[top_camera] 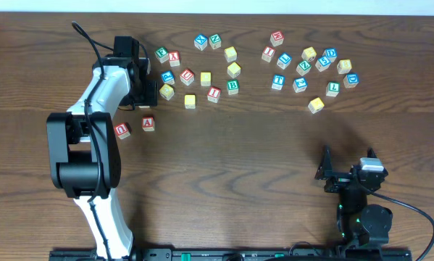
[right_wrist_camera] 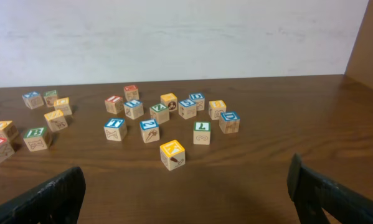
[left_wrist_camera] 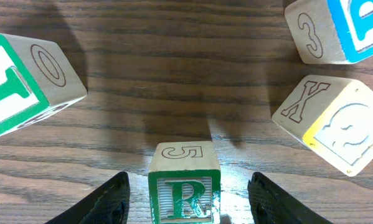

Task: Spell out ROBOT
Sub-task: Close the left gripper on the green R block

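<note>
The R cube (left_wrist_camera: pixel 185 190) has a green border and green letter on pale wood; the worktop (left_wrist_camera: pixel 174 74) is dark brown, grained.

Robot lab bench: white arm (top_camera: pixel 99 87), small black arm (top_camera: pixel 358 199) on dark wood table (top_camera: pixel 238 167), plain white wall (right_wrist_camera: pixel 174 37).

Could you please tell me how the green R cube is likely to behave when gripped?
The R cube looks like rigid wood, so it probably won't deform. Its flat faces suggest it won't roll. The smooth sides might slip slightly.
</note>
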`<state>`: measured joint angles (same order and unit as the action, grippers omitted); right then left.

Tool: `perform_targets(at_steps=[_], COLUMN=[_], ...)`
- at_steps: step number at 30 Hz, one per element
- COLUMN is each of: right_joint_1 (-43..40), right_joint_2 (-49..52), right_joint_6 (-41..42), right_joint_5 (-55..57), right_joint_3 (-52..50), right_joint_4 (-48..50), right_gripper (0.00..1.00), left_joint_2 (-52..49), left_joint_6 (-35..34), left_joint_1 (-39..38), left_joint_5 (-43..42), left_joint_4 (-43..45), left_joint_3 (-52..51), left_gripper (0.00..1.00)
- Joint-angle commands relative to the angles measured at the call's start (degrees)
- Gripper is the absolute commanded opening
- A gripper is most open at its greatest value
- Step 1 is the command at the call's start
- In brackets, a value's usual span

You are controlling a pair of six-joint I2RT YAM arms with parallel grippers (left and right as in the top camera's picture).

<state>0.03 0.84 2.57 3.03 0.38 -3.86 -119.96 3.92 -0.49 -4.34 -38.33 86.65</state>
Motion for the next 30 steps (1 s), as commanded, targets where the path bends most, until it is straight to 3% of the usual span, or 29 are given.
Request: perform_targets(at_steps=[1,6,14,30], right_joint_1=[0.0,0.0,0.0,0.0], right_joint_2=[-0.3,-0.3,-0.3,-0.3], right_joint_6=[0.6,0.6,0.6,0.6], right_joint_5=[0.5,0.5,0.5,0.4], right_joint_3=[-0.1,-0.1,-0.1,-0.1], right_joint_4=[-0.2,-0.2,-0.2,-0.2], right_gripper=[0.99,0.99,0.99,0.99], left_joint_2=[-0.6,-0.6,-0.6,-0.6], left_joint_6=[0.4,0.4,0.4,0.4], left_joint_1=[0.2,0.2,0.2,0.2], left_joint_5=[0.5,0.5,0.5,0.5], left_joint_4=[0.1,0.1,0.3,0.3], left_joint_3=[-0.7,-0.7,-0.7,-1.2], left_gripper=[0.60,0.59,0.50,0.49])
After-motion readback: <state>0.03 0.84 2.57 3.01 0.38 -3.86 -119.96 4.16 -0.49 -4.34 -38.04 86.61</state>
